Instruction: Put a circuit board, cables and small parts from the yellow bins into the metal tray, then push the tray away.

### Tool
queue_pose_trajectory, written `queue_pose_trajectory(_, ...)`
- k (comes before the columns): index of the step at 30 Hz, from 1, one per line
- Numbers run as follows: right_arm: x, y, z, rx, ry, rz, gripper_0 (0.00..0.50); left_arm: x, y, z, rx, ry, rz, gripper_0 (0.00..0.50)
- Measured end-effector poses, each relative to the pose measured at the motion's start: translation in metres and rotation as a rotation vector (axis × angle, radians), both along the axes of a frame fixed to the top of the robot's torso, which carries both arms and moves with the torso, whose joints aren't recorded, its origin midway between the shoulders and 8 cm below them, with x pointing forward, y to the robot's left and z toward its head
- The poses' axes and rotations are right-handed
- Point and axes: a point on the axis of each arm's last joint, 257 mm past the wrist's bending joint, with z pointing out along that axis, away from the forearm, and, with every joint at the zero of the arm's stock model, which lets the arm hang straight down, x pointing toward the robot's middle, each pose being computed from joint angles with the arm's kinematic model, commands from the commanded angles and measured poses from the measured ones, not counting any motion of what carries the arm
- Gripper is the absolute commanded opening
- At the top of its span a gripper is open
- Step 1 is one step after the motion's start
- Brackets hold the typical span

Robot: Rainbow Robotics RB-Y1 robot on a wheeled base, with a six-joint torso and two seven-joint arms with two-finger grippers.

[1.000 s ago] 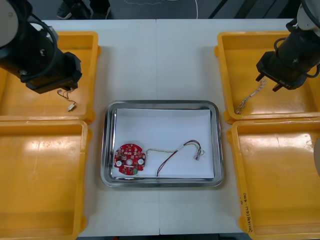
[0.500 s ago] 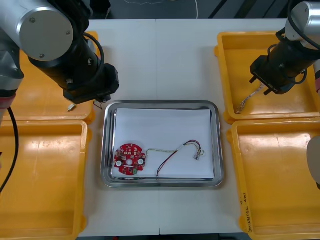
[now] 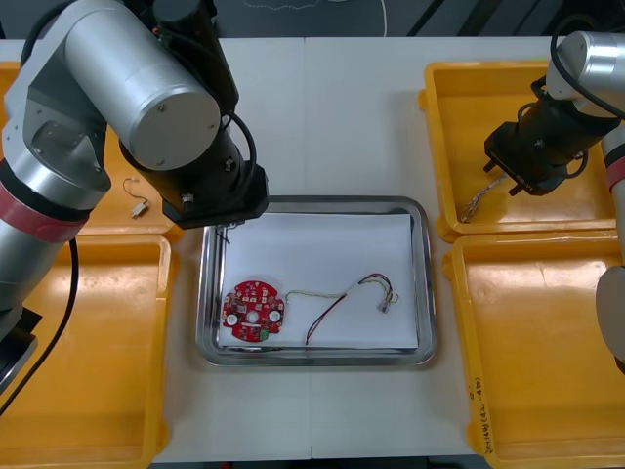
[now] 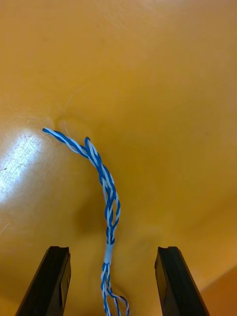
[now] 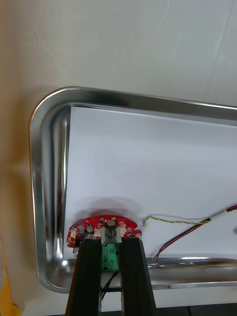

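Observation:
The metal tray (image 3: pixel 314 203), white inside, holds a round red circuit board (image 3: pixel 253 312) and a red and yellow cable (image 3: pixel 347 298). My left gripper (image 3: pixel 225 223) hangs over the tray's back left corner. In the left wrist view the left gripper (image 5: pixel 109 242) is shut on a small metal part (image 5: pixel 109 254), above the circuit board (image 5: pixel 81 229). My right gripper (image 3: pixel 508 181) is low in the back right yellow bin (image 3: pixel 576 78). There the right gripper (image 4: pixel 113 256) stands open, its fingers either side of a twisted blue and white cable (image 4: pixel 106 192).
Another small metal part (image 3: pixel 140 207) with thin wires lies in the back left yellow bin (image 3: pixel 59 210). The two front yellow bins (image 3: pixel 78 352) (image 3: pixel 547 342) flank the tray. My large left arm (image 3: pixel 146 107) covers much of the table's back left.
My left arm has swung from the back left bin to the tray's back left corner, carrying the small part. The right gripper has come down over the twisted cable.

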Motion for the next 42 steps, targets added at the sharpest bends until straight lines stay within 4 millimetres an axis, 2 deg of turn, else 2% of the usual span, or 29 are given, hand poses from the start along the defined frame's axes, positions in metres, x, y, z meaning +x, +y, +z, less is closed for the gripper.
queue_pose_trajectory(8, 0.005, 0.011, -0.006, 0.025, -0.012, -0.013, 0.5, 0.01, -0.004, -0.024, 0.027, 0.022, -0.006, 0.0)
queue_pose_trajectory(17, 0.002, 0.015, -0.014, 0.031, 0.009, -0.035, 0.5, 0.028, -0.012, -0.043, 0.047, 0.018, -0.171, 0.0)
queue_pose_trajectory(24, 0.006, 0.017, -0.019, 0.042, 0.005, -0.039, 0.5, 0.037, -0.007, -0.06, 0.041, 0.035, -0.147, 0.0)
queue_pose_trajectory(30, 0.009, 0.02, -0.015, 0.047, -0.006, -0.036, 0.5, 0.035, -0.005, -0.074, 0.069, 0.049, -0.153, 0.0)
queue_pose_trajectory(31, 0.009, 0.02, -0.015, 0.048, -0.007, -0.036, 0.484, 0.034, -0.005, -0.076, 0.073, 0.054, -0.153, 0.0)
queue_pose_trajectory(32, 0.01, 0.02, -0.015, 0.048, -0.007, -0.036, 0.437, 0.034, -0.005, -0.078, 0.077, 0.056, -0.154, 0.0)
queue_pose_trajectory(34, 0.01, 0.02, -0.015, 0.046, -0.007, -0.034, 0.175, 0.033, -0.005, -0.082, 0.081, 0.059, -0.157, 0.0)
queue_pose_trajectory(35, 0.009, 0.021, -0.016, 0.046, -0.006, -0.033, 0.139, 0.033, -0.005, -0.083, 0.084, 0.06, -0.159, 0.0)
queue_pose_trajectory(37, 0.009, 0.021, -0.015, 0.048, -0.006, -0.033, 0.0, 0.033, -0.006, -0.084, 0.086, 0.059, -0.162, 0.0)
queue_pose_trajectory(42, 0.009, 0.022, -0.016, 0.05, -0.006, -0.032, 0.0, 0.037, -0.006, -0.083, 0.087, 0.041, -0.16, 0.0)
